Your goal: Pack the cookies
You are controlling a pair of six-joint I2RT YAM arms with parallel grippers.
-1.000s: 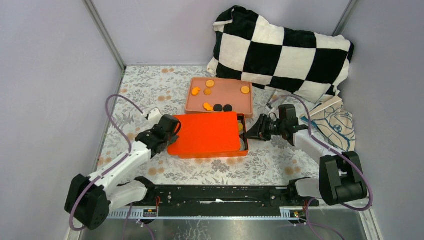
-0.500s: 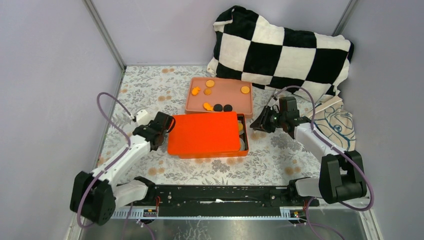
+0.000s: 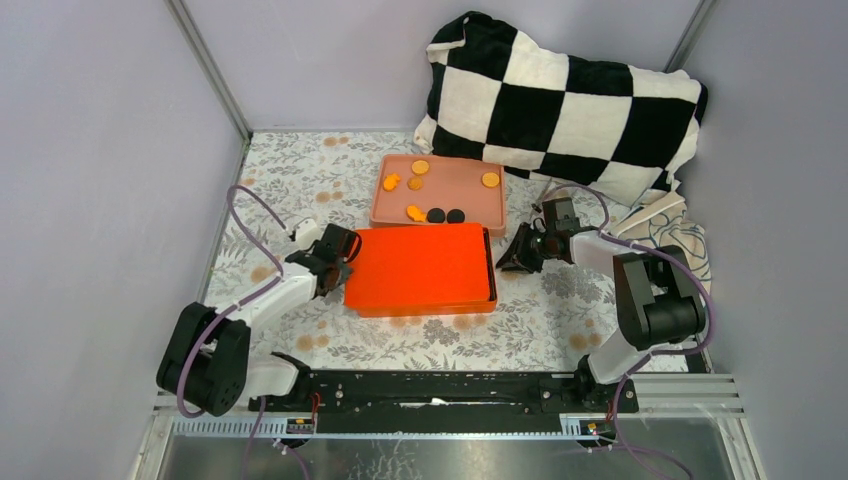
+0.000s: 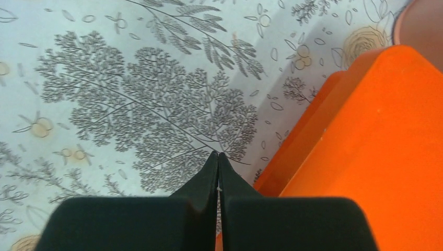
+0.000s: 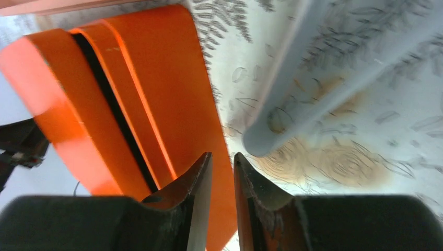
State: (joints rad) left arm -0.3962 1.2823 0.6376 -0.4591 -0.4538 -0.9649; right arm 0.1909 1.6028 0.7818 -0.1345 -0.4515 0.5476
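Several orange cookies [image 3: 420, 167] and two black ones [image 3: 445, 215] lie in the pink tray [image 3: 470, 200]. In front of it stands the orange box [image 3: 420, 268], its lid covering all but a narrow gap at the right end, so whatever is inside is hidden. My left gripper [image 3: 345, 265] is shut and empty, its tips [image 4: 218, 155] down at the tablecloth beside the lid's left edge [image 4: 376, 146]. My right gripper [image 3: 503, 263] is at the box's right end [image 5: 156, 78]. Its jaws [image 5: 222, 155] stand a narrow gap apart with nothing between them.
A black-and-white checkered pillow [image 3: 560, 100] leans on the back wall behind the tray. A printed cloth [image 3: 670, 240] lies at the right. Grey tongs lie on the floral tablecloth just past the right fingertips. Walls close in left and right.
The lid has slid right and now leaves only a narrow gap at the box's right end, which stood open before. The left gripper followed it rightwards. The right gripper drew a little closer to the box.
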